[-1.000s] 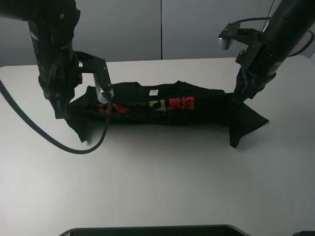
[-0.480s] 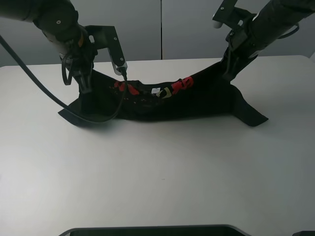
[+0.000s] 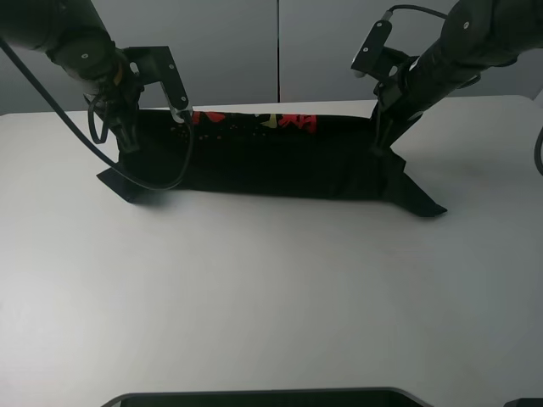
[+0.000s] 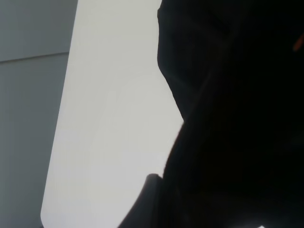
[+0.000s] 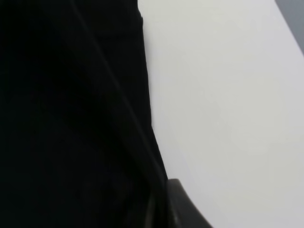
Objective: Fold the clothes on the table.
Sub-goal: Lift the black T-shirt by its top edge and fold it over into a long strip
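Black shirt (image 3: 271,165) between left claw (image 3: 127,144), right claw (image 3: 380,140)

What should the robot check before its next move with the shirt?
1. Hold of the left gripper on the shirt: ok.
2. Hold of the right gripper on the other end: ok.
3. Cloth stretched between them without sagging: ok.
4. Sleeves tucked in: not ok; the left sleeve and right sleeve stick out on the table.
5. How much cloth the jaws pinch: cannot tell.
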